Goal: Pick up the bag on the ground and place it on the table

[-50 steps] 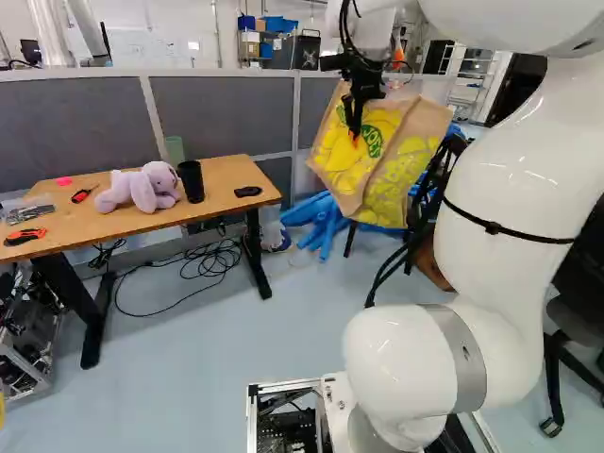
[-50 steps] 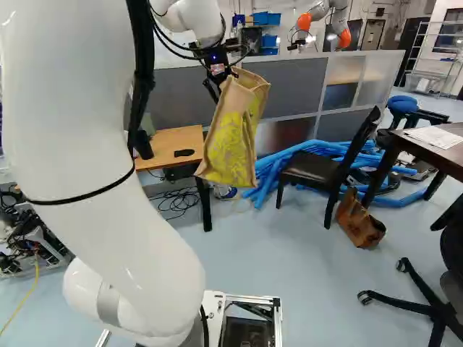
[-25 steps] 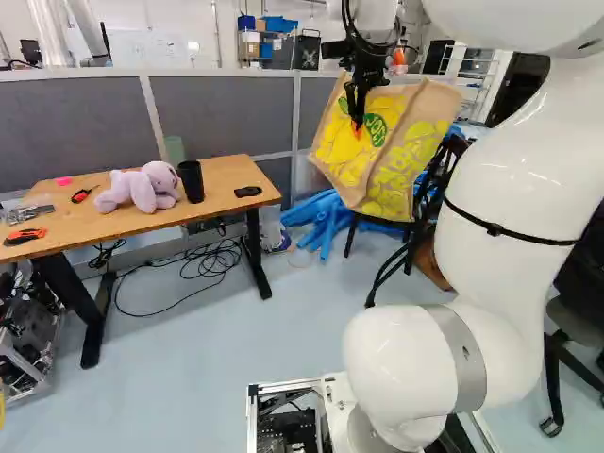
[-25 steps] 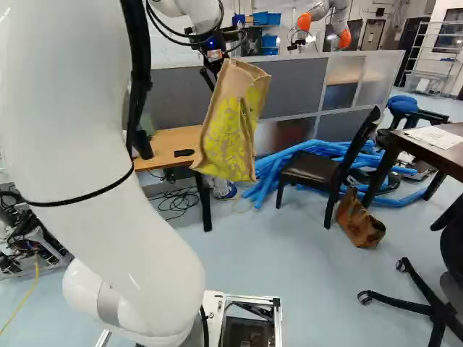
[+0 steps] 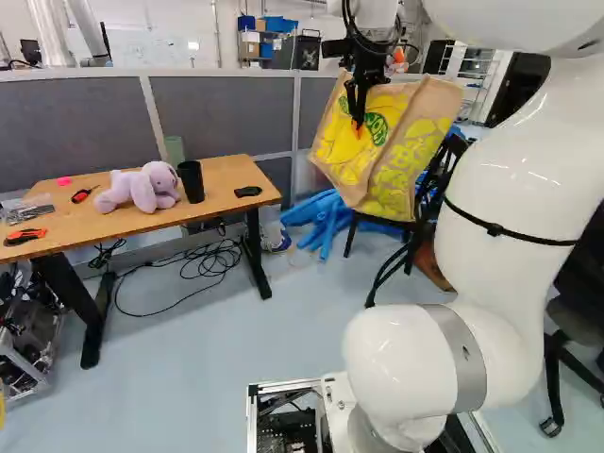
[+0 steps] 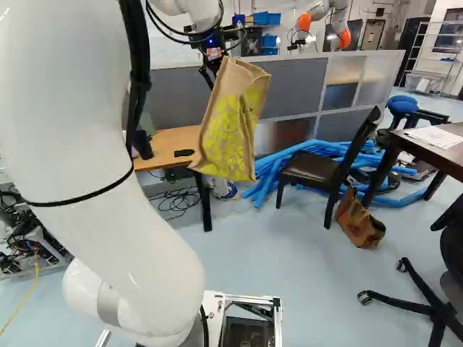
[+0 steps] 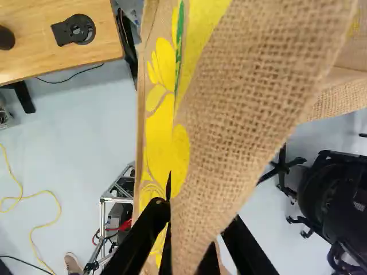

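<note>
The burlap bag [image 5: 406, 151] with yellow print hangs tilted in midair; the jaws of the white arm [image 5: 528, 189] hold it by its upper part, a finger on each side of the cloth. In the left base view it is to the right of the wooden counter [image 5: 225, 179], off its top. On the counter lie a lilac plush toy [image 5: 142, 187], a black cup [image 5: 191, 181] just beside it, a small black object [image 5: 247, 192] near the corner and an orange-and-black tool [image 5: 24, 237]. Loose cables [image 5: 212, 260] coil on the floor beneath. In the right base view, blue tubes [image 6: 318, 148] lie behind a black chair [image 6: 311, 170], and a brown bag [image 6: 358, 220] sits on the floor near a dark table [image 6: 441, 144]. Another robot [image 6: 343, 18] stands beyond the partition [image 6: 289, 83].
</note>
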Tool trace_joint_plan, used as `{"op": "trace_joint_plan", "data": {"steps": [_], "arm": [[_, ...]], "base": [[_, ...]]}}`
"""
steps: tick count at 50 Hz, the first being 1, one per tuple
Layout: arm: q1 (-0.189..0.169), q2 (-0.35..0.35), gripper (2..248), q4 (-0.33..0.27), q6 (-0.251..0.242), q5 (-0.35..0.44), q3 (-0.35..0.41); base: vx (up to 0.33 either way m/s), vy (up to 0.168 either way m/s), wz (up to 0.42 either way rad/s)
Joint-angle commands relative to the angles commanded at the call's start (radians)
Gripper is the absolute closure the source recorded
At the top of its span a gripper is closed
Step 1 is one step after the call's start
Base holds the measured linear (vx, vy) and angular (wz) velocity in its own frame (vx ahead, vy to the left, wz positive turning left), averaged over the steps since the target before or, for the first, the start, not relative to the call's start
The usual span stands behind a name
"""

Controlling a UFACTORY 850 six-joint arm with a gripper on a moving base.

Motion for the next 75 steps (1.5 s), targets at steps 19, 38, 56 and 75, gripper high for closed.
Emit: {"op": "trace_joint_plan", "data": {"steps": [19,38,56,75], "arm": [[0.0,0.0,227,0.0,0.0,0.0,0.0],[0.0,0.0,227,0.0,0.0,0.0,0.0],[0.0,0.0,227,0.0,0.0,0.0,0.0],[0.0,0.0,227,0.0,0.0,0.0,0.0]], "base": [[-0.015,0.002,0.021],[0.001,0.026,0.123],[0.001,0.028,0.133],[-0.001,0.058,0.268]]}}
